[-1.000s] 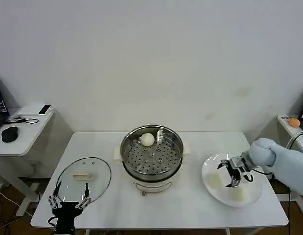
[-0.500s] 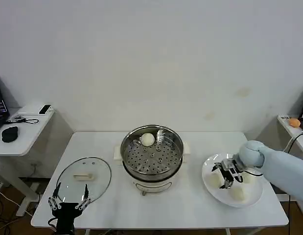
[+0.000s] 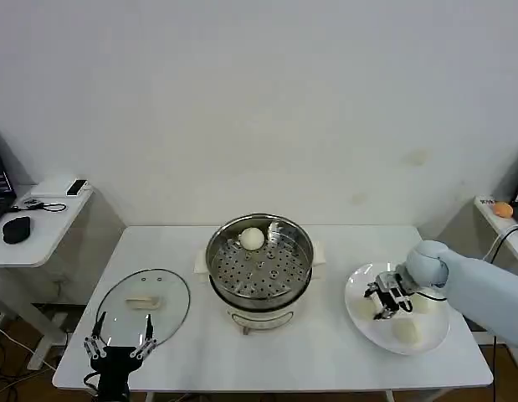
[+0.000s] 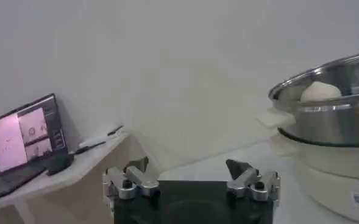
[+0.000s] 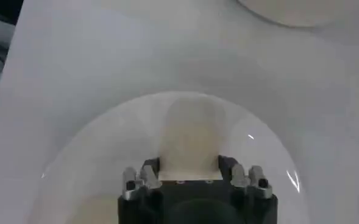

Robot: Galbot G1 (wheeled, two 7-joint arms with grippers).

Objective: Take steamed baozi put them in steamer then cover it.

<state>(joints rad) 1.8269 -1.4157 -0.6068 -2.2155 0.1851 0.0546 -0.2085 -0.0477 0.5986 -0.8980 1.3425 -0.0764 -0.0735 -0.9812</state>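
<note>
The right gripper (image 3: 384, 299) is down on the white plate (image 3: 366, 326), right of the steamer (image 3: 259, 266). In the right wrist view a pale bun (image 5: 190, 137) sits squarely between the fingers (image 5: 144, 177), which stand apart on either side of it (whether they press its sides cannot be told). Another bun (image 3: 407, 332) lies nearer the plate's front edge, and one bun (image 3: 253, 239) rests on the steamer's perforated tray. The lid (image 3: 144, 306) lies flat on the table, left of the steamer. The left gripper (image 3: 118, 345) waits spread wide at the table's front edge, just below the lid.
</note>
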